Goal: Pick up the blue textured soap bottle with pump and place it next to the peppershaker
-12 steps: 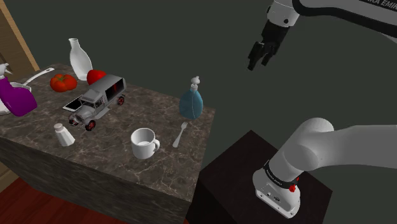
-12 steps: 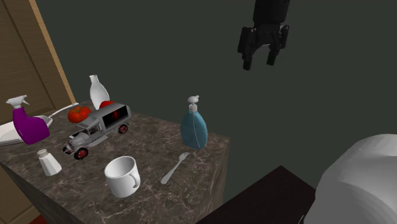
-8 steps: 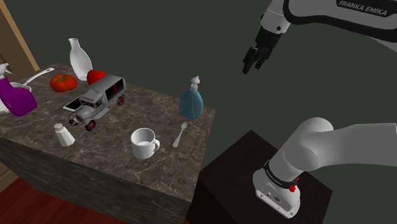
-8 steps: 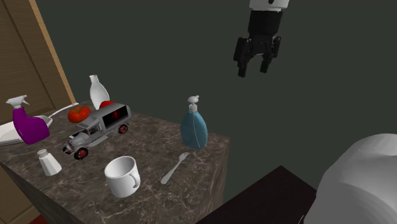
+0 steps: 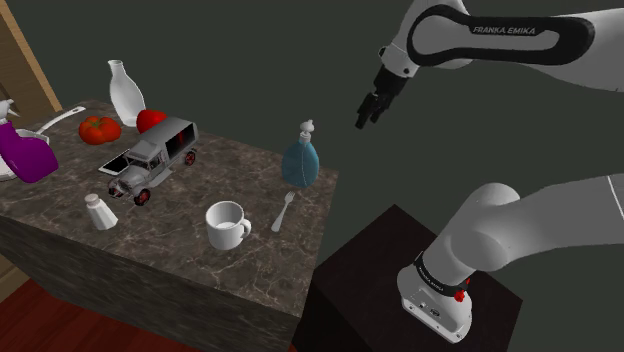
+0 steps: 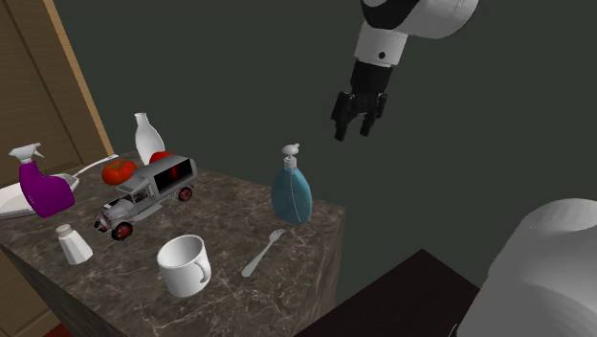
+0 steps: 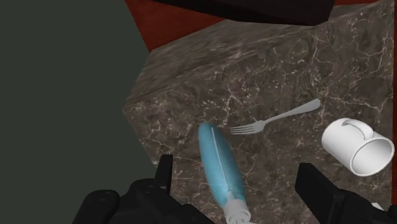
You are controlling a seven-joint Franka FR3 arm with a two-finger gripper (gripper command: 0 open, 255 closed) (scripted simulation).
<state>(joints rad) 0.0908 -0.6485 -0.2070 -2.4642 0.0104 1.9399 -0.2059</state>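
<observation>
Dark marble bench (image 5: 180, 245), bottle (image 5: 301, 162) standing right at its corner edge beside the fork (image 5: 284, 211). Your hand (image 5: 363, 119) hangs above it, released and empty. Come down crooked and you'll knock that narrow bottle off; the shaker (image 5: 99, 211) sits well apart.

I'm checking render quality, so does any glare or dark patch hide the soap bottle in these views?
Shoulder view: dim, even light, the soap bottle stands out plainly, no glare. Second exterior view: the same, with a soft sheen on it. Wrist view: a pale streak runs along it.
</observation>
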